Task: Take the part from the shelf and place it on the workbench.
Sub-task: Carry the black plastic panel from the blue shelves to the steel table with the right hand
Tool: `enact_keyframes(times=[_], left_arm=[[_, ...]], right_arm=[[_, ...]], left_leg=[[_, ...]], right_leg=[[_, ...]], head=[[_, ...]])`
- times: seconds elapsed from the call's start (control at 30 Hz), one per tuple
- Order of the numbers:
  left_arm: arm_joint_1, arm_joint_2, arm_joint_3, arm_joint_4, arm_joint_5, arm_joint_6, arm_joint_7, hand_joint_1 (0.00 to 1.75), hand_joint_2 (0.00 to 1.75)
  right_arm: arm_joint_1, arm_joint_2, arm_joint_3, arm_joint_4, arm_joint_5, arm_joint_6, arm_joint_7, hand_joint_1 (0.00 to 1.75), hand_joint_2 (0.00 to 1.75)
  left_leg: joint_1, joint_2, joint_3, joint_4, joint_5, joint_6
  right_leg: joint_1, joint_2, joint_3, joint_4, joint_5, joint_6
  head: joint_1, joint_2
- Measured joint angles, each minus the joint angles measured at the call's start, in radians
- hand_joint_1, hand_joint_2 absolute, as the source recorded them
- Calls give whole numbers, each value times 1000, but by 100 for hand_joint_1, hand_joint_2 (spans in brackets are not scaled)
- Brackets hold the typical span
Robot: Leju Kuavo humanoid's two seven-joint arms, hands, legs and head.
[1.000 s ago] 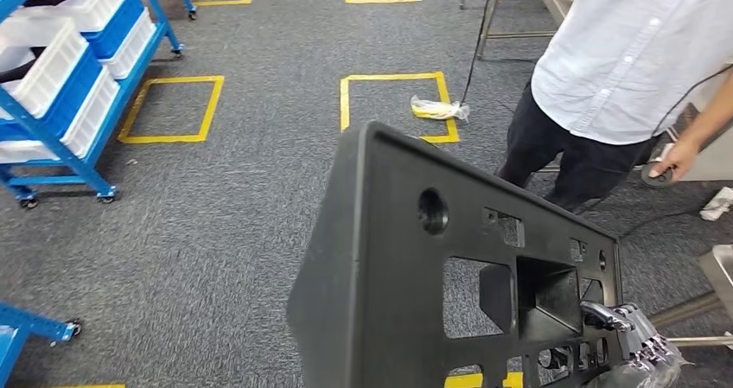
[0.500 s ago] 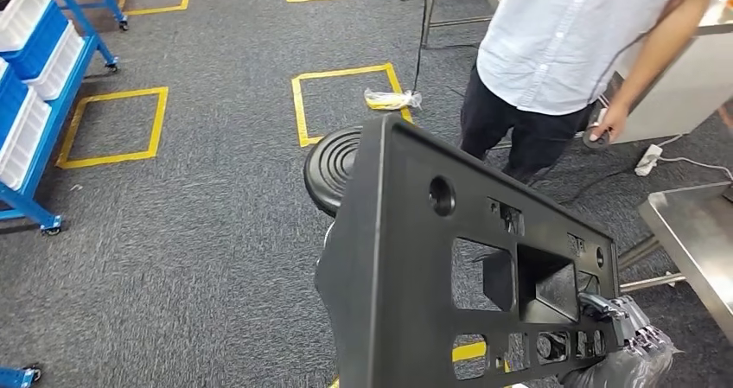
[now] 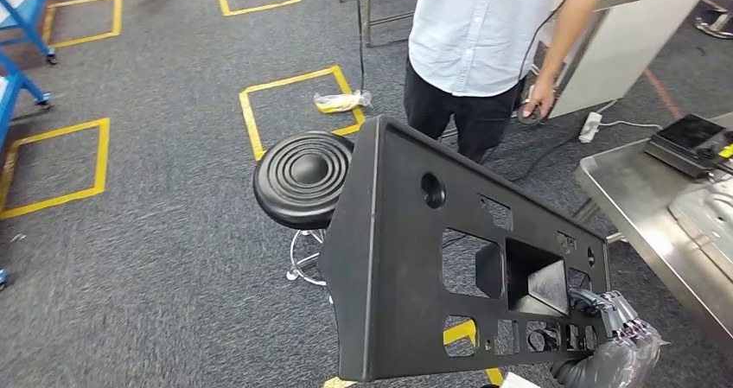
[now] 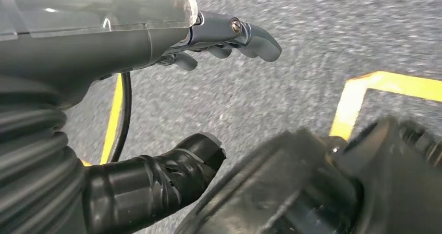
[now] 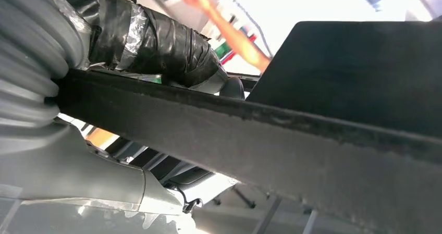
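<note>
Now you're mid-carry, the right hand [image 3: 615, 340] gripping the black panel [image 3: 432, 258] at its lower corner, left hand [image 4: 208, 88] loose and empty, so next swing it over the steel workbench [image 3: 640, 224] beside the person [image 3: 484, 51].

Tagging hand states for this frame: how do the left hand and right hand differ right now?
1. Load: the right hand grips the lower corner of the black part; the left hand holds nothing.
2. Fingers: the left hand's fingers are spread apart over the grey carpet; the right hand's are wrapped around the part's edge.
3. Surroundings: the right hand is near the steel workbench; the left hangs above the floor.
Shared: both have a grey ribbed cover.
</note>
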Motion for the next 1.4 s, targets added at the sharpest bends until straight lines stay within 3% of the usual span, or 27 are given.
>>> enact_keyframes(times=[0.07, 0.13, 0.2, 0.27, 0.33, 0.37, 0.4, 0.43, 0.5, 0.57, 0.63, 0.67, 0.73, 0.8, 0.83, 0.87, 0.9, 0.93, 1.0, 1.07, 1.1, 1.13, 1.17, 1.23, 1.3, 1.37, 1.4], left_arm=[[-1, 0, -2, 0, 0, 0, 0, 0, 175], [-7, -1, -5, 0, 0, -1, 0, 0, 175], [-6, -2, -10, 0, 0, -3, -2, 0, 175], [-2, -1, -16, 0, 0, -6, -3, 0, 175], [-1, 0, -25, 0, 0, -9, -3, 0, 175], [-1, 0, -29, 0, 0, -10, -3, 0, 175], [-2, 0, -33, 0, 0, -10, -4, 0, 175], [-2, 0, -36, 0, 0, -10, -5, 0, 175], [-2, 0, -43, 0, 0, -10, -5, 0, 175], [-3, 0, -49, 0, 0, -10, -5, 0, 175], [-7, 0, -52, 0, 0, -10, -6, 0, 175], [-9, 0, -53, 0, 0, -10, -6, 0, 175], [-10, 0, -54, 0, 0, -10, -6, 0, 175], [-9, 1, -54, 0, 0, -10, -6, 0, 175], [-8, 1, -55, 0, 0, -10, -6, 0, 175], [-8, 1, -55, 0, 0, -11, -6, 0, 175], [-8, 1, -55, 0, 0, -12, -7, 0, 175], [-7, 2, -55, 0, 0, -12, -7, 0, 175], [-5, 3, -55, 0, 0, -14, -8, 0, 175], [-4, 3, -56, 0, 0, -15, -9, 0, 175], [-5, 3, -57, 0, 0, -15, -9, 0, 175], [-7, 2, -57, 0, 0, -16, -10, 0, 175], [-8, 2, -58, 0, 0, -17, -10, 0, 175], [-7, 1, -60, 0, 0, -17, -10, 0, 175], [-6, 1, -61, 0, 0, -17, -11, 0, 175], [-5, 1, -61, 0, 0, -17, -10, 0, 175], [-5, 1, -61, 0, 0, -18, -10, 0, 175]], right_arm=[[0, 0, 0, 3, -1, 0, 0, 175, 175], [1, -4, -3, 4, 0, 0, 0, 175, 175], [0, -13, -6, 4, 3, 0, 1, 175, 175], [-5, -27, -9, 4, 8, 0, 3, 175, 175], [-7, -43, -13, 5, 10, 0, 4, 175, 175], [-7, -52, -16, 5, 10, 0, 5, 175, 175], [-8, -60, -18, 5, 10, 0, 6, 175, 175], [-8, -68, -20, 6, 10, 0, 7, 175, 175], [-12, -81, -24, 5, 10, 0, 8, 175, 175], [-15, -88, -26, 4, 10, 0, 8, 175, 175], [-15, -94, -29, 4, 9, 0, 8, 175, 175], [-15, -97, -30, 3, 9, 0, 8, 175, 175], [-18, -100, -31, 2, 10, -1, 8, 175, 175], [-22, -102, -31, 2, 14, -1, 11, 175, 175], [-23, -104, -31, 2, 16, -1, 14, 175, 175], [-24, -108, -31, 3, 19, -1, 18, 175, 175], [-25, -113, -31, 3, 20, -1, 21, 175, 175], [-25, -118, -31, 4, 20, -1, 24, 175, 175], [-28, -127, -31, 4, 17, -1, 29, 175, 175], [-30, -137, -31, 4, 13, -1, 34, 175, 175], [-30, -141, -32, 3, 12, -1, 35, 175, 175], [-30, -144, -32, 3, 11, -1, 36, 175, 175], [-29, -148, -34, 3, 10, -1, 36, 175, 175], [-31, -155, -38, 2, 10, -1, 36, 175, 175], [-35, -160, -40, 2, 10, -1, 36, 175, 175], [-35, -163, -40, 4, 10, -1, 36, 175, 175], [-35, -164, -40, 4, 10, -1, 36, 175, 175]], left_leg=[[-1, -23, 18, -49, 8, 6], [-1, -3, 20, -56, 15, 16], [2, 23, 23, -67, 23, 32], [1, 49, 22, -71, 26, 42], [-2, 76, 21, -70, 25, 45], [-2, 89, 21, -70, 23, 44], [-2, 101, 22, -69, 21, 43], [-2, 113, 25, -68, 18, 41], [-6, 133, 30, -64, 10, 32], [-11, 149, 34, -61, 4, 22], [-13, 165, 38, -61, -1, 14], [-10, 156, 38, -54, -9, 8], [-5, 111, 14, 6, -51, -1], [-2, 69, -44, 134, -116, -7], [-1, 62, -72, 191, -133, -9], [-1, 59, -89, 220, -132, -10], [-1, 57, -87, 209, -109, -9], [1, 52, -70, 162, -71, -8], [5, 9, -23, 34, -3, -2], [7, -31, 1, -31, 17, 3], [6, -35, 3, -35, 15, 6], [7, -24, 3, -37, 17, 10], [7, -11, 5, -42, 21, 17], [11, 18, 6, -54, 29, 33], [8, 47, 6, -58, 31, 42], [5, 74, 5, -57, 30, 43], [4, 88, 5, -56, 29, 43]], right_leg=[[-1, 20, -7, 1, 4, 11], [-3, 30, -13, -1, 8, 24], [1, -14, -29, 32, -17, 34], [1, -69, -77, 139, -81, 42], [-5, -83, -130, 256, -128, 50], [-7, -85, -137, 273, -125, 53], [-9, -89, -122, 249, -104, 55], [-9, -100, -90, 190, -71, 55], [-5, -142, -18, 53, -22, 48], [3, -161, 6, -2, -13, 36], [4, -140, 4, -5, -10, 24], [2, -129, 4, -8, -8, 18], [-4, -110, 5, -13, -2, 6], [-5, -89, 4, -13, -1, 1], [-5, -76, 4, -12, -1, 0], [-5, -63, 4, -11, -1, 0], [-5, -48, 4, -9, -1, 1], [-6, -34, 5, -7, -1, 1], [-6, -8, 2, -1, -3, 6], [-6, 14, -7, 2, 0, 18], [-7, 26, -12, 2, 3, 25], [-8, 37, -16, 0, 7, 33], [-7, 32, -18, 2, 6, 38], [-4, -17, -43, 52, -28, 46], [-5, -72, -96, 171, -94, 52], [-8, -84, -135, 263, -127, 57], [-9, -87, -130, 259, -116, 58]], head=[[0, 0], [0, 0], [1, 0], [3, 0], [3, 0], [3, 0], [3, 0], [3, 0], [3, 0], [2, 0], [2, 0], [2, 0], [2, 0], [1, 0], [2, 0], [2, 0], [2, 0], [1, 0], [2, 0], [2, 0], [2, 0], [2, 0], [2, 0], [3, 0], [5, 0], [5, 0], [5, 0]])
